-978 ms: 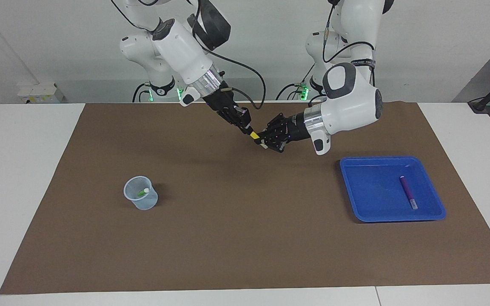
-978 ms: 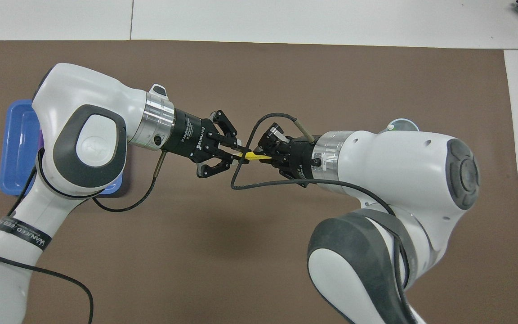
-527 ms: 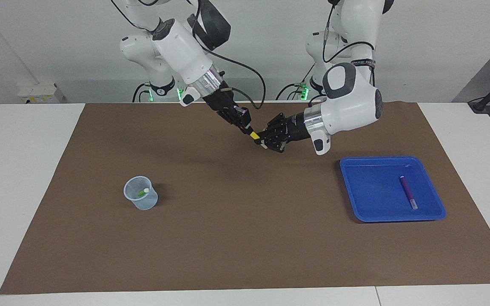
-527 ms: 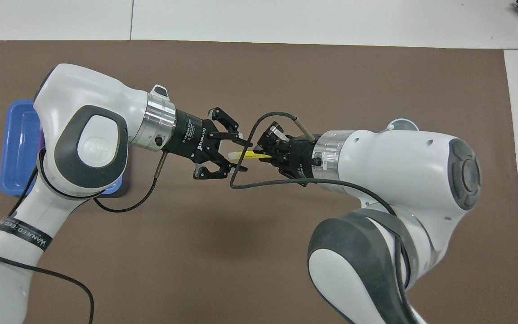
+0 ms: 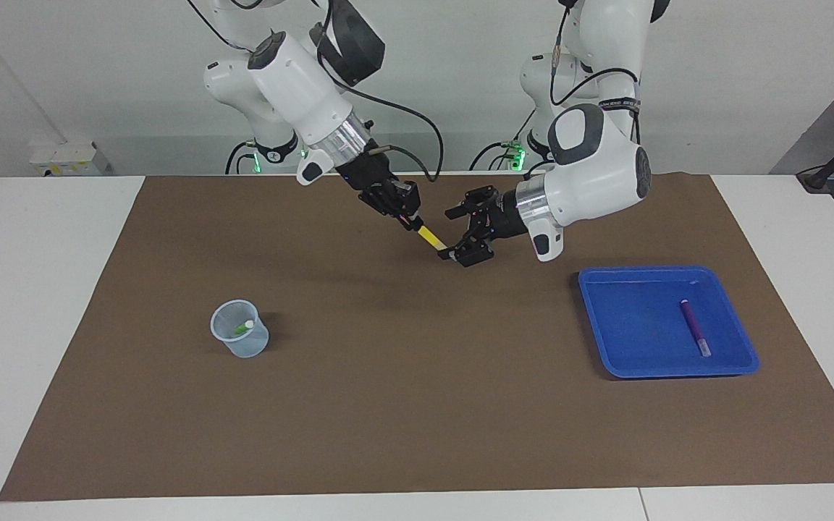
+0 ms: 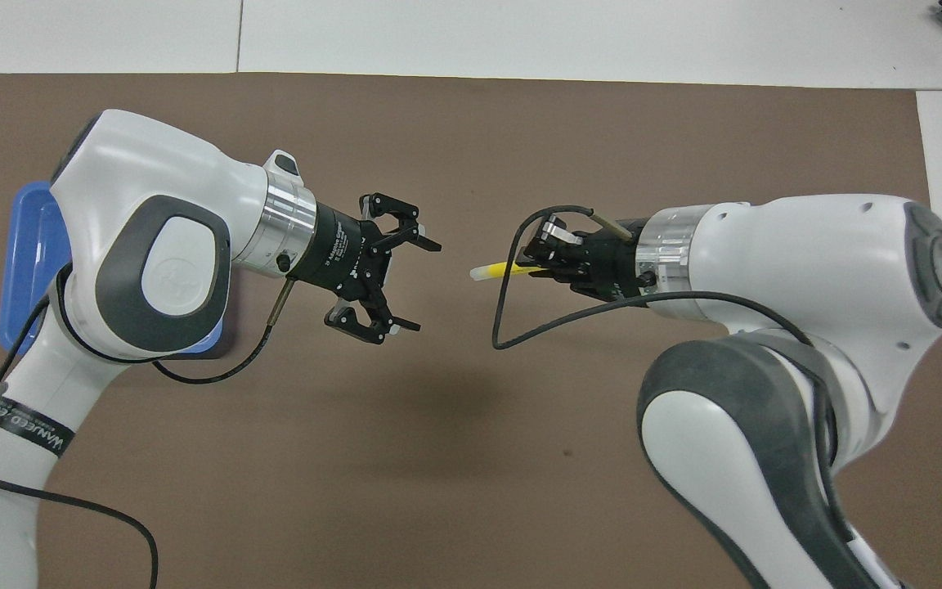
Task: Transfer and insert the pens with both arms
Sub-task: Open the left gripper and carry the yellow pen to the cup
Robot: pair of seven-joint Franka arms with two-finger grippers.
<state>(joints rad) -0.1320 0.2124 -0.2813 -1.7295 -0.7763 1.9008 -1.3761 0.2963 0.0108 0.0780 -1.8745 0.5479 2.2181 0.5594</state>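
Yellow pen [image 5: 429, 236] sits clamped in our right gripper [image 5: 408, 218] jaws above the brown mat [image 5: 402, 376]; left gripper [image 5: 463, 233] jaws gape beside it. Cup [image 5: 240, 329] and blue tray [image 5: 605, 340] sit well apart.

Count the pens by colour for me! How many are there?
Yellow pen, in the right gripper: 1
Green pen, in the cup: 1
Purple pen, in the blue tray: 1
Total: 3
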